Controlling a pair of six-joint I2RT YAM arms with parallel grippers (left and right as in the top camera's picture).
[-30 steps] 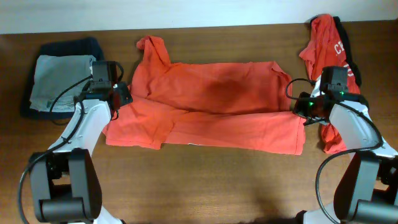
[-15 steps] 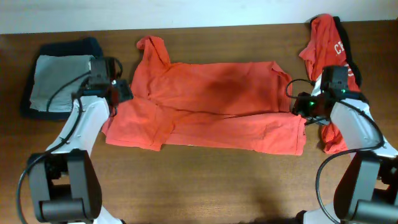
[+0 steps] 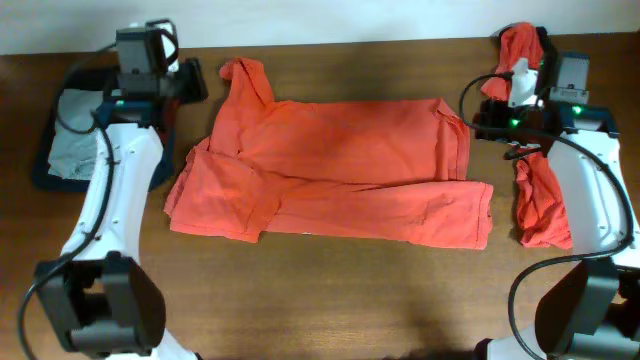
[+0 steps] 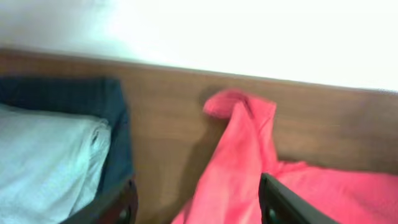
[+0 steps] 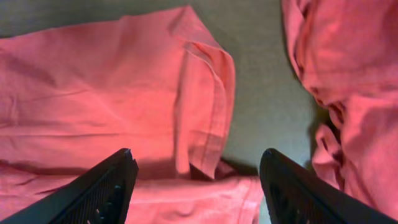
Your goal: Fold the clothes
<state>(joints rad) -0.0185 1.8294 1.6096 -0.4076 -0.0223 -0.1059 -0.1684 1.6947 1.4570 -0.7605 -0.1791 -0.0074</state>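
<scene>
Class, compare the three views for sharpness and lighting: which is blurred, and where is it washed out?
Left wrist view: blurred throughout, the wall blown out to white, the orange shirt shadowing the table. Right wrist view: sharper, the shirt's hem clear. Overhead view: even light, sharp.

The left gripper (image 3: 196,84) has pulled away from the left edge of the flat orange-red cotton T-shirt (image 3: 340,170) and now sits to the left of its upturned left sleeve. The right gripper (image 3: 482,118) has drawn back from the shirt's right edge to beside its far right corner. Both now show fingers spread apart.
</scene>
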